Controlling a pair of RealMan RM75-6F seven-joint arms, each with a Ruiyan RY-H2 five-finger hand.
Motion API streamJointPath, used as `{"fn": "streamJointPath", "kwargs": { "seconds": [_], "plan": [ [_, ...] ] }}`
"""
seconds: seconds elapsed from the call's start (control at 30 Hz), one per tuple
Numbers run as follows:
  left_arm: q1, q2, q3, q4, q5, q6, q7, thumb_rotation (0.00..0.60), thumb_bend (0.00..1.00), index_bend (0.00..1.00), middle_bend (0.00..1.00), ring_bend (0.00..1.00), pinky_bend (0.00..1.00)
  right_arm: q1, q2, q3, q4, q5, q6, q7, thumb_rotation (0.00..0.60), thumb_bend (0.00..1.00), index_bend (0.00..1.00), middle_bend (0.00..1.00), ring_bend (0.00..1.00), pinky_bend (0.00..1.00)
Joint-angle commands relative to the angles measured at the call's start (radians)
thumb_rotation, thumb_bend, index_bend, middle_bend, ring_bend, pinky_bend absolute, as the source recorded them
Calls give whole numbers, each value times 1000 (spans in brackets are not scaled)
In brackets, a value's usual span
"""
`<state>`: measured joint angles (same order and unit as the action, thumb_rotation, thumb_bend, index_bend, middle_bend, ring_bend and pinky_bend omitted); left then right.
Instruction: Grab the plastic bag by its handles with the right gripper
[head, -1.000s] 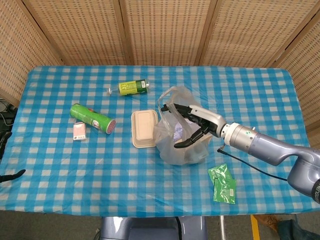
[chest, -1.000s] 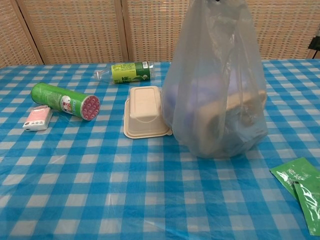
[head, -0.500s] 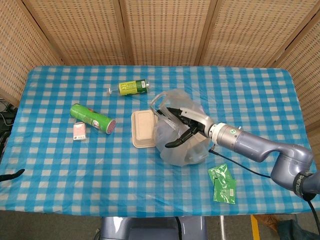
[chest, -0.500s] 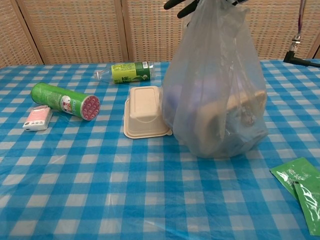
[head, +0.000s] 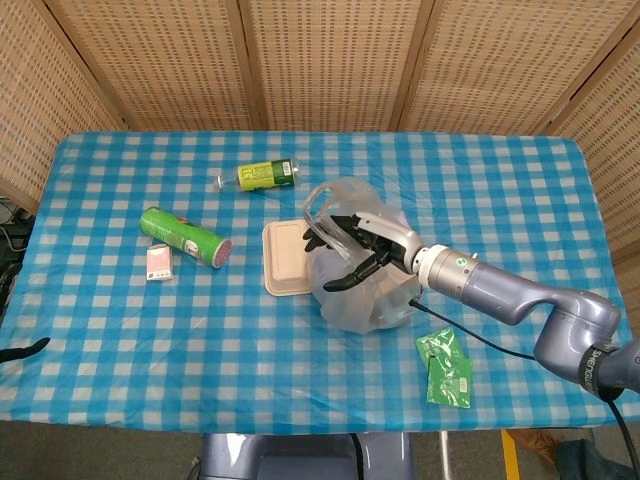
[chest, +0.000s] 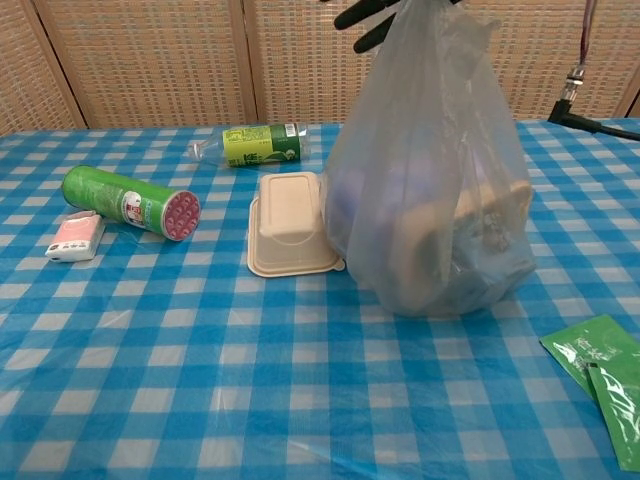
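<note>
With the plastic bag standing right of centre on the desk, just right of the beige clamshell box, the right robot hand should gather both handle loops before closing, since its spread fingers seem threaded among them, grip unconfirmed.

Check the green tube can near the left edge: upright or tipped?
Tipped. The green tube can lies on its side on the checked tablecloth, its red end facing the camera, beside the small pink pack.
</note>
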<state>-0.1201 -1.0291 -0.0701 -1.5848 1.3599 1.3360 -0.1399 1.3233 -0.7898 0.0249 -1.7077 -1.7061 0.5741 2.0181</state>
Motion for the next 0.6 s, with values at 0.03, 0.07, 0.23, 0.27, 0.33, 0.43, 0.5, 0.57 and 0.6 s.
{"fn": "streamJointPath", "kwargs": {
  "seconds": [0.03,0.07,0.23,0.27,0.33,0.43,0.5,0.57,0.6],
  "plan": [
    [0,0,0,0,-1,0,0,600,0,0,0,0,0,-4,-3,-1,19,-7,32,49,600,0,510,626,473,509],
    [-1,0,-1,-1,-2,-1,0,600,0,0,0,0,0,-5,-4,1,26,-3,39,63,600,0,545,659,511,562],
    [-2,1,-2,-4,-7,-4,2,600,0,0,0,0,0,-15,-11,24,44,54,53,95,600,0,648,742,606,684],
    [-2,1,-2,-4,-7,-4,3,600,0,0,0,0,0,-17,-12,28,44,65,53,99,600,0,672,761,627,725],
    [-3,2,-3,-5,-9,-6,2,600,0,0,0,0,0,-20,-11,40,44,90,44,94,600,0,716,793,668,814],
    [-4,2,-3,-3,-10,-9,1,600,0,0,0,0,0,-18,-7,49,40,108,21,72,600,0,803,842,751,953],
    [-5,2,-3,-4,-8,-9,-1,600,0,0,0,0,0,-16,-5,56,35,122,2,52,600,0,856,869,799,995],
    [-6,2,-4,-3,-10,-11,-2,600,0,0,0,0,0,-10,-2,58,32,129,-24,31,600,0,917,901,851,1000],
    [-6,2,-4,-2,-10,-11,-2,600,0,0,0,0,0,-4,2,58,29,131,-48,15,600,5,947,918,875,1000]
  ]
}}
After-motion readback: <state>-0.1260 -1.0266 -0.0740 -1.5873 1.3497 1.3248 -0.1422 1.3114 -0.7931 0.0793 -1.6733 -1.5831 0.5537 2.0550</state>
